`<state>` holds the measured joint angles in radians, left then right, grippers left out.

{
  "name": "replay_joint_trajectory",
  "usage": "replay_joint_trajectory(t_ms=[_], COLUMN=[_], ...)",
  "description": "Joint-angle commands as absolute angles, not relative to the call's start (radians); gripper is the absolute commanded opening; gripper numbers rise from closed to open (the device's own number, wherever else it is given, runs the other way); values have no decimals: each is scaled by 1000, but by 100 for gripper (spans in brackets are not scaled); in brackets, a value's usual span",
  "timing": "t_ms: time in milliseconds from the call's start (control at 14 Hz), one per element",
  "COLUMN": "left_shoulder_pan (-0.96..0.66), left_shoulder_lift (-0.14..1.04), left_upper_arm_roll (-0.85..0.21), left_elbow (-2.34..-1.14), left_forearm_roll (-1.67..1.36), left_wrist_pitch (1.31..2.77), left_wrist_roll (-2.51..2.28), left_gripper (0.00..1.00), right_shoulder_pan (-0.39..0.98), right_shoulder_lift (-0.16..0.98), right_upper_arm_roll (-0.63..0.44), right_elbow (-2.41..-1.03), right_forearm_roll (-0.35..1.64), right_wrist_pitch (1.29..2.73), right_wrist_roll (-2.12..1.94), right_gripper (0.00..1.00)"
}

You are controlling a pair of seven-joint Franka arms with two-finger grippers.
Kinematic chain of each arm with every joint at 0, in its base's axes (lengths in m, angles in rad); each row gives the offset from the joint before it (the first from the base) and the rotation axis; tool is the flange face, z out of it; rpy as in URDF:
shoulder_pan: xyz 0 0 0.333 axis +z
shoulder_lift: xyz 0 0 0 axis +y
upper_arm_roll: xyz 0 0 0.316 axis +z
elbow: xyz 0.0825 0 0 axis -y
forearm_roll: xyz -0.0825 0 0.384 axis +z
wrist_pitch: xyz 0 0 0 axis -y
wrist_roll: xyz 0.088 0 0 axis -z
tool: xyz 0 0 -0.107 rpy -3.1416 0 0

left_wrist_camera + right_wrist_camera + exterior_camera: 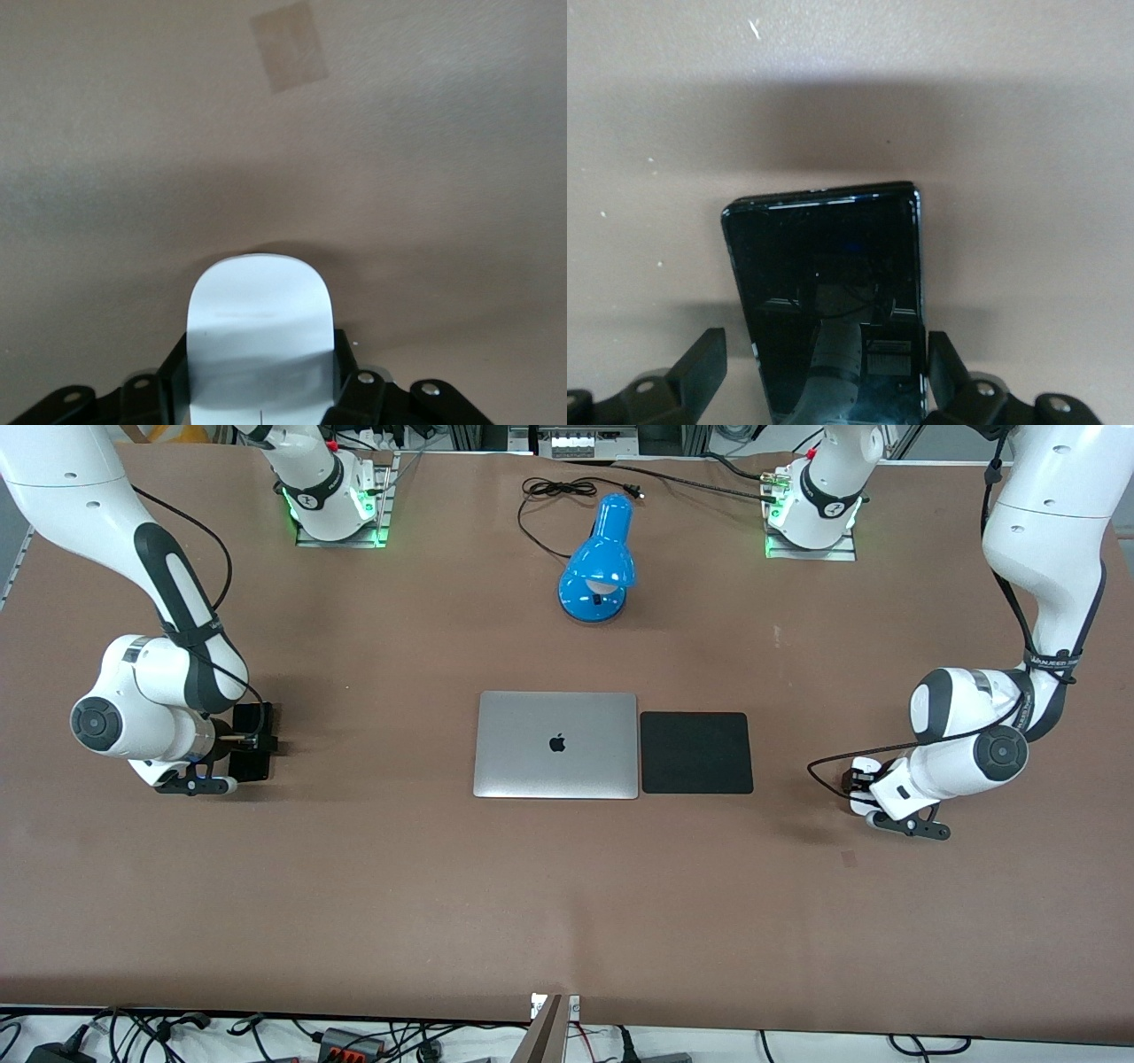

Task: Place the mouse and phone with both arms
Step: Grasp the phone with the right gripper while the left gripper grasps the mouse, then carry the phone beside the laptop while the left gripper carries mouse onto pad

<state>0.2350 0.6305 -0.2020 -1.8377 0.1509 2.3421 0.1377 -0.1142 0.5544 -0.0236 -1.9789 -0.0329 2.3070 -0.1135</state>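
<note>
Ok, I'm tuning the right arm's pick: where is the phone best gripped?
Across its two long edges, near one end, from straight above: the phone looks flat and slim, narrow enough for the right gripper, whose open fingers straddle it. The left gripper clasps the mouse.

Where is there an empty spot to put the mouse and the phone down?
The black mouse pad beside the laptop is bare. So is the wide table strip nearer the front camera. The lamp and its cord crowd the area between the arm bases. The left gripper has the mouse, the right gripper the phone.
</note>
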Motion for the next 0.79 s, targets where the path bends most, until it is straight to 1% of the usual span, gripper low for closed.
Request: replay_joint_trajectory(t_ms=[0,143,214,286,357,429,500,714], left_shoulder_pan=[204,201,198,198,198,196,196,196], left_shoulder_lift=[614,611,607,606,606,606,606,607], left_upper_arm_roll=[-221,-268,-285,-305,-325,-337,-351,-387], left_elbow=[-1798,-1795,-1792,-1787,-1776,-1769,-1761,-1761], left_forearm_roll=[163,163,163,163,163,164,164,164], left_wrist_pitch=[2269,2247,2234,2215,2194,2166,2148,2111], left_wrist_roll=[92,55,29,11,-3,-18,-29,-64], left_gripper=[23,23,22,22,21,21,21,21], right_shoulder_pan=[-120,-118,-117,-114,-114,-112,-112,-72], right_shoulder_lift=[568,568,568,565,558,554,543,503], right_upper_arm_roll=[-23,-25,-25,-25,-25,-25,-22,-18], right_elbow=[-1988,-1988,-1988,-1990,-1988,-1985,-1982,-1968], right_forearm_roll=[-46,-46,-46,-46,-46,-46,-46,-43], right_wrist_pitch=[2319,2316,2313,2312,2297,2275,2251,2203], right_wrist_roll=[-135,-137,-143,-152,-159,-167,-178,-160], right_gripper=[100,100,88,64,37,25,18,17])
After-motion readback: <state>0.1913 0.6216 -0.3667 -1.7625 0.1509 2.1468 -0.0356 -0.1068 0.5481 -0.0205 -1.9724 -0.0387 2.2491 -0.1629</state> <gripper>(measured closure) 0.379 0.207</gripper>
